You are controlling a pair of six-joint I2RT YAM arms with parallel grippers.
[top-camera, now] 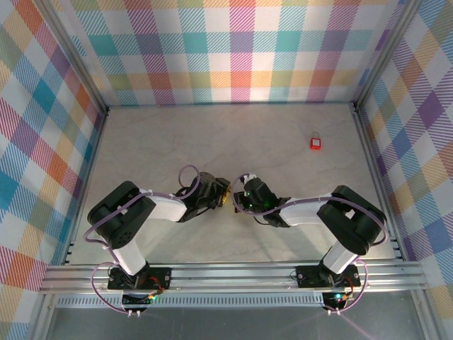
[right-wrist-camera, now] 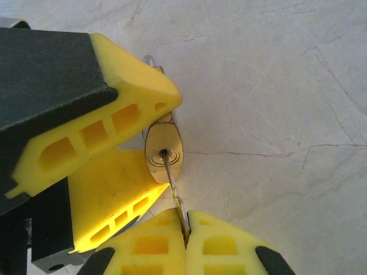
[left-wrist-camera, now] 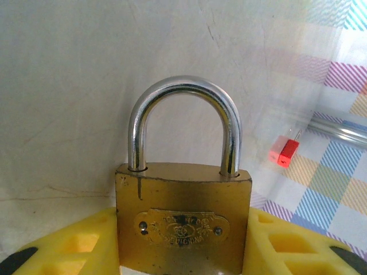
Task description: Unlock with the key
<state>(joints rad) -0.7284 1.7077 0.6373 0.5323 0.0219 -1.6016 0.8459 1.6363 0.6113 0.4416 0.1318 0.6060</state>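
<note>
Padlock (left-wrist-camera: pixel 183 212): brass, held off the table (top-camera: pixel 212 134) at mid-scene between the two arms.
Left gripper (left-wrist-camera: pixel 183 255): jaws partway apart, clamped on the body's two flanks, bottom face turned toward the right arm.
Shackle (left-wrist-camera: pixel 183 97): both legs seated in the body, so not yet unlocked.
Key (right-wrist-camera: pixel 175 192): tip in the keyhole (right-wrist-camera: pixel 163 153); depth unclear. Shank runs in line with the body's long axis, so the turn is about that line.
Right gripper (right-wrist-camera: pixel 186 229): closed tight on the key's head, just beside the bottom face.
Red lock (top-camera: pixel 316 142): far right on the table, well apart.
</note>
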